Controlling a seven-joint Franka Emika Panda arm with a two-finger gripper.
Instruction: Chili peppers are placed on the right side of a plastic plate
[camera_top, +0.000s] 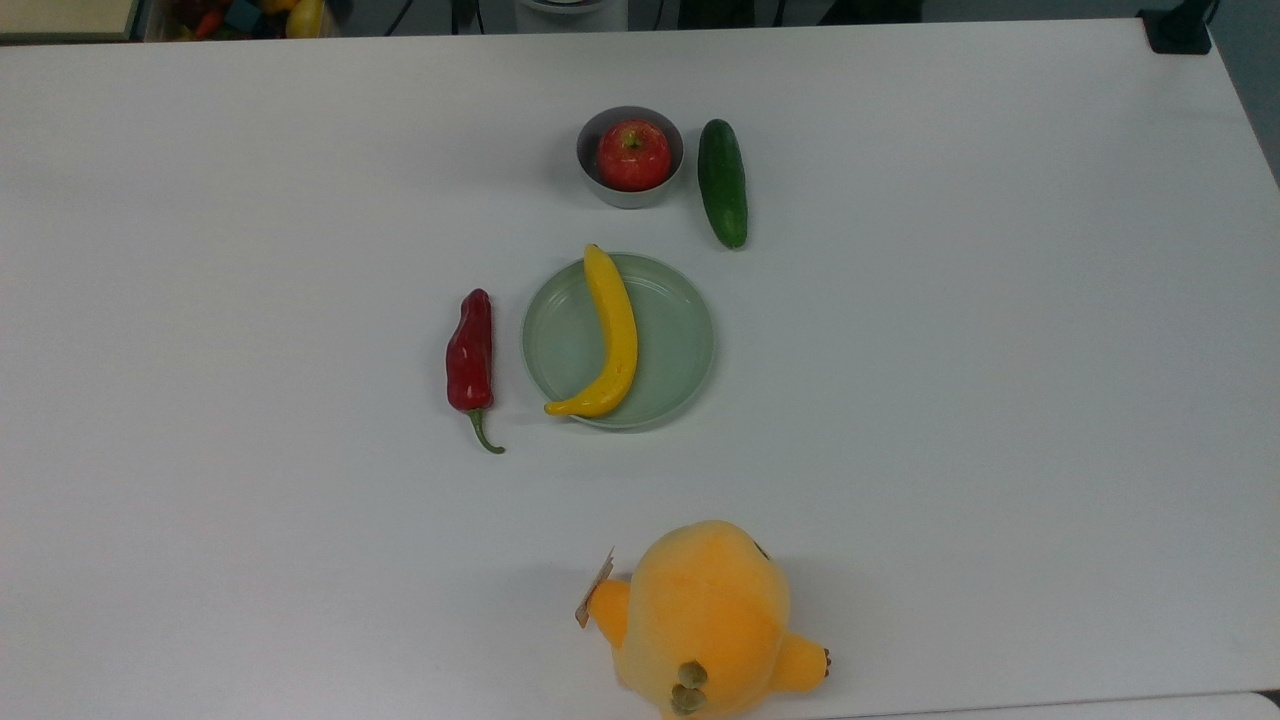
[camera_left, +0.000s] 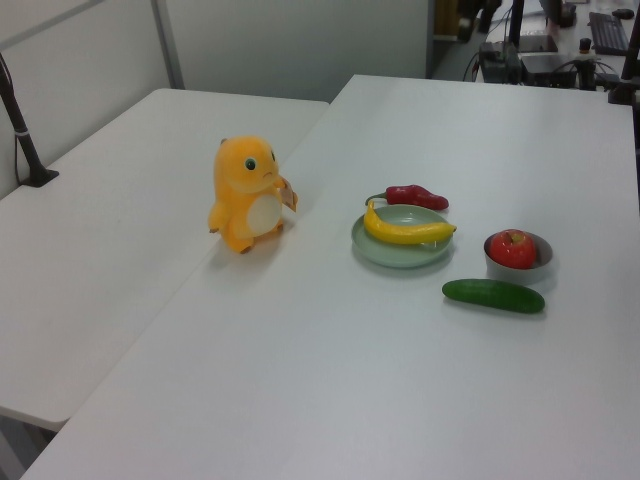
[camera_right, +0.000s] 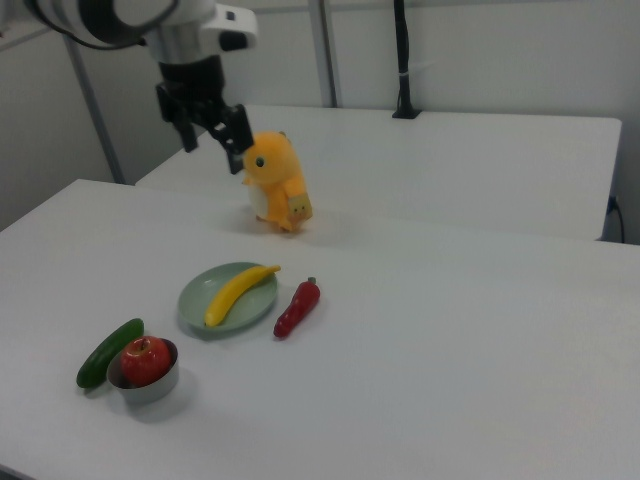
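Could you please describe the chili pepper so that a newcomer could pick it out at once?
On the white table sits a round pale mint-green plate holding a yellow banana. Beside its rim, on the top view's left, lies the glossy dark-red chili pepper, the one red thing with a thin curved green stem.

Chili pepper (camera_top: 470, 359): one, glossy dark red, long, thin curved green stem; lies flat on the white table, apart from and just beside the plate (camera_top: 680, 345), on the top view's left and the right view's right. Stem end points toward the top view's bottom edge. In the left view the pepper (camera_left: 417, 196) lies just behind the plate (camera_left: 378, 248)

Plate: round, shallow, pale mint green, raised rim, flat on the table. In the right view the pepper (camera_right: 296, 308) lies lengthwise along the plate (camera_right: 197, 292) rim
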